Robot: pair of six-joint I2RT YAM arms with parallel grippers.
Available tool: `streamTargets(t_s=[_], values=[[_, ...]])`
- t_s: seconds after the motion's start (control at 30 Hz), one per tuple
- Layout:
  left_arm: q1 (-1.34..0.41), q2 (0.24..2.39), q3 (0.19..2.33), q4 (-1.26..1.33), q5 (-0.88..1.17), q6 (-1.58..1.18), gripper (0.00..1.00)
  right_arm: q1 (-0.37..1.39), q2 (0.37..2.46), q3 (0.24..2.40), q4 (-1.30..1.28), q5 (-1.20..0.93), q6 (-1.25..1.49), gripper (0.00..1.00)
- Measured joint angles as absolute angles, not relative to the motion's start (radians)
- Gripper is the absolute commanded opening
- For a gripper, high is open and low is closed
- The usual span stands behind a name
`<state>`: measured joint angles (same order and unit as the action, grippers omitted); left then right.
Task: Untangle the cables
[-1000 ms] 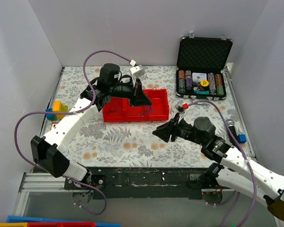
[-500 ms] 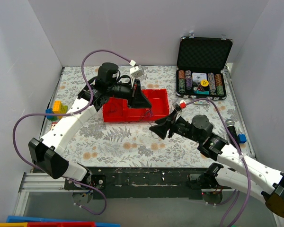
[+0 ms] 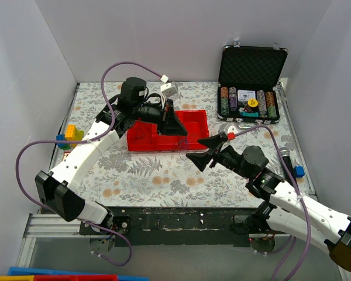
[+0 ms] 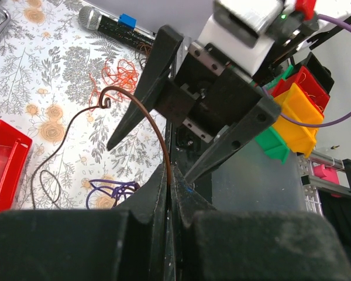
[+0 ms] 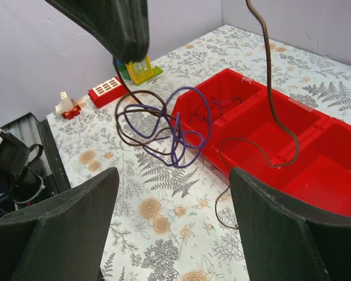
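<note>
While the left gripper (image 4: 168, 175) pinches the cables (image 5: 176, 140), the right gripper (image 3: 193, 149) stands open.

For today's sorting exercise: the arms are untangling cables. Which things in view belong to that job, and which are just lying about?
Job: cables; left gripper, shut on a strand; right gripper, open.
Lying about: red tray; poker chip case; microphone; toy blocks.
</note>
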<state>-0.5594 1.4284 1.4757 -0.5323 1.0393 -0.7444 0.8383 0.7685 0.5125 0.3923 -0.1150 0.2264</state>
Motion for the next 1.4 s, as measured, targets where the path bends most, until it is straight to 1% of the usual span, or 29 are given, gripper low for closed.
streamTargets(t_s=[0.2,0.4,0.43,0.5,0.63,0.7,0.83,1.1,1.4], values=[[-0.561,1.428,1.503,-0.549,1.065,-0.749,0.01,0.838,0.834,0.523,0.392,-0.118,0.171,0.75],[-0.562,1.428,1.507,-0.555,1.081,-0.749,0.01,0.838,0.888,0.576,0.395,-0.126,0.15,0.66],[-0.562,1.428,1.507,-0.556,1.083,-0.749,0.01,0.838,0.892,0.582,0.398,-0.129,0.149,0.64],[-0.565,1.428,1.507,-0.559,1.084,-0.749,0.01,0.838,0.894,0.586,0.403,-0.134,0.149,0.56],[-0.566,1.428,1.507,-0.567,1.086,-0.749,0.01,0.838,0.909,0.593,0.41,-0.137,0.142,0.46],[-0.567,1.428,1.507,-0.569,1.088,-0.749,0.01,0.838,0.923,0.603,0.41,-0.138,0.14,0.37],[-0.567,1.428,1.507,-0.569,1.089,-0.749,0.01,0.838,0.942,0.617,0.411,-0.146,0.132,0.02],[-0.572,1.428,1.531,-0.574,1.063,-0.756,0.0,0.838,0.926,0.603,0.398,-0.164,0.163,0.01],[-0.572,1.411,1.641,-0.503,0.871,-0.769,0.0,0.875,0.763,0.32,0.365,-0.141,0.297,0.01]])
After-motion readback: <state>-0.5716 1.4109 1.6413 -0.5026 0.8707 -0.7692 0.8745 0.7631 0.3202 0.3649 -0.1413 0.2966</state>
